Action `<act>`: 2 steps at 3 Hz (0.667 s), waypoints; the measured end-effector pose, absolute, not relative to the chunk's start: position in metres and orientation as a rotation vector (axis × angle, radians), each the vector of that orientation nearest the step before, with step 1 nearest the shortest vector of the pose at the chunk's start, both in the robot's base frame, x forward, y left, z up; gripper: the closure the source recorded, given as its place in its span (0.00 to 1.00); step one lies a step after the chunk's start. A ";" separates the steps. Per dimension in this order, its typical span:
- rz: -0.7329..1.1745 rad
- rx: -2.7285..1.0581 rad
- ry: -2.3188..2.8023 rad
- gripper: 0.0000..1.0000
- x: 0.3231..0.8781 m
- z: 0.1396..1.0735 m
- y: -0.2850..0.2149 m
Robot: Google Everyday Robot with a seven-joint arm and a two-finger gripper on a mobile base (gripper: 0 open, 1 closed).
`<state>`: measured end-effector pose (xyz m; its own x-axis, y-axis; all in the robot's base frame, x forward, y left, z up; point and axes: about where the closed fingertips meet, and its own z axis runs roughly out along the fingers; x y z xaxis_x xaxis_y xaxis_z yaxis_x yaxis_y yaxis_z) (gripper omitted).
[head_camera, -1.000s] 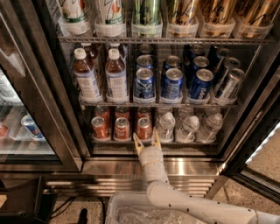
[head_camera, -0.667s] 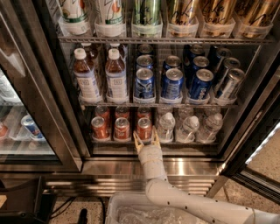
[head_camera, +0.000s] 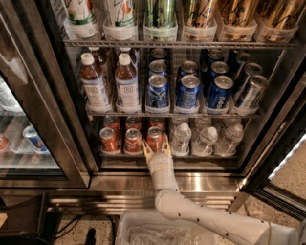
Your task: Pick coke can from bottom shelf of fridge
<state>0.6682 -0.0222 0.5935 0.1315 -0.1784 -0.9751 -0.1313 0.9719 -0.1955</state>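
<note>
The fridge (head_camera: 158, 184) stands open with its wire racks in view. On the bottom shelf (head_camera: 167, 156) stand three lanes of red coke cans; the front ones are a left can (head_camera: 108, 139), a middle can (head_camera: 132, 140) and a right can (head_camera: 155, 138). My gripper (head_camera: 156, 147) reaches up from the white arm (head_camera: 201, 215) to the right coke can. Its pale fingertips (head_camera: 147, 150) stand one on each side of that can's lower part, spread apart. The can rests on the shelf.
Clear water bottles (head_camera: 205, 139) stand right of the coke cans. The shelf above holds brown-drink bottles (head_camera: 93, 81) and blue cans (head_camera: 187, 91). The top rack holds tall cans (head_camera: 160, 14). A dark door frame (head_camera: 52, 95) is at left, an open door edge (head_camera: 282, 162) at right.
</note>
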 end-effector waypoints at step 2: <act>-0.035 -0.258 1.443 0.80 0.668 0.594 -0.022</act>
<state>0.6682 -0.0222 0.5935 0.1316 -0.1784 -0.9751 -0.1313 0.9719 -0.1955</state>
